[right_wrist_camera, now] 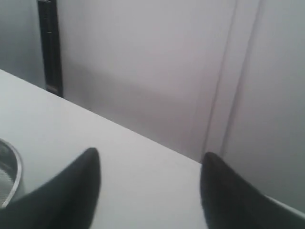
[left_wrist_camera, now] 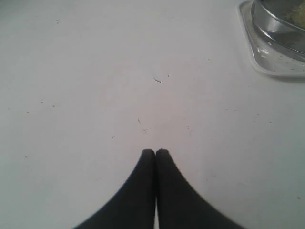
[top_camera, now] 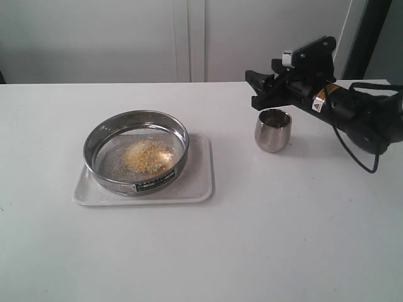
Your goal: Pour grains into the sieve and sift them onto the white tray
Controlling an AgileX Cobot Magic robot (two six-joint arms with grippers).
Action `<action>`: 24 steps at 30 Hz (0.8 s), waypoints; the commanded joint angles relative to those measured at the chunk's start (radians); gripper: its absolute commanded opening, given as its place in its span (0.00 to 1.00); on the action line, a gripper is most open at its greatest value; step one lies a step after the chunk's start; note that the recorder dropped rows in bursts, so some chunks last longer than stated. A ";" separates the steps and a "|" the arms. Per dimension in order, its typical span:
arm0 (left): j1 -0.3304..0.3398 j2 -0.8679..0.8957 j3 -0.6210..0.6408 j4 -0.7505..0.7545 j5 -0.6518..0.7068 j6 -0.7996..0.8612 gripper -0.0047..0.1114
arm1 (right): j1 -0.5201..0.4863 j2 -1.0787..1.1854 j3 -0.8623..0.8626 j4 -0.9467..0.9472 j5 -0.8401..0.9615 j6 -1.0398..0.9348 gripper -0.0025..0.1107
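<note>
The sieve (top_camera: 136,151) stands on the white tray (top_camera: 195,182), left of the table's middle. A golden-yellow heap of grains (top_camera: 148,155) lies on its mesh. My right gripper (top_camera: 255,88) hovers open just above and behind a small steel cup (top_camera: 272,130) on the right, apart from it. In the right wrist view the gripper (right_wrist_camera: 150,164) has its fingers wide apart with nothing between them. My left gripper (left_wrist_camera: 155,151) is shut and empty over bare table. A corner of the tray (left_wrist_camera: 271,67) and the sieve wall (left_wrist_camera: 276,24) show beyond it. The left gripper is out of the exterior view.
The white table (top_camera: 283,239) stretches wide in front and to the right. A pale wall (top_camera: 189,38) runs behind it. The right arm's black cable (top_camera: 356,160) loops down over the table at the far right. A curved steel rim (right_wrist_camera: 12,174) shows at one edge of the right wrist view.
</note>
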 commanded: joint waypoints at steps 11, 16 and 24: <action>0.000 -0.003 0.010 -0.004 0.009 -0.009 0.04 | -0.002 -0.159 -0.001 -0.448 0.116 0.484 0.02; 0.000 -0.003 0.010 -0.004 0.009 -0.009 0.04 | -0.002 -0.237 -0.001 -0.448 0.524 0.609 0.02; 0.000 -0.003 0.010 -0.004 0.009 -0.009 0.04 | -0.002 -0.362 0.007 -0.406 1.033 0.686 0.02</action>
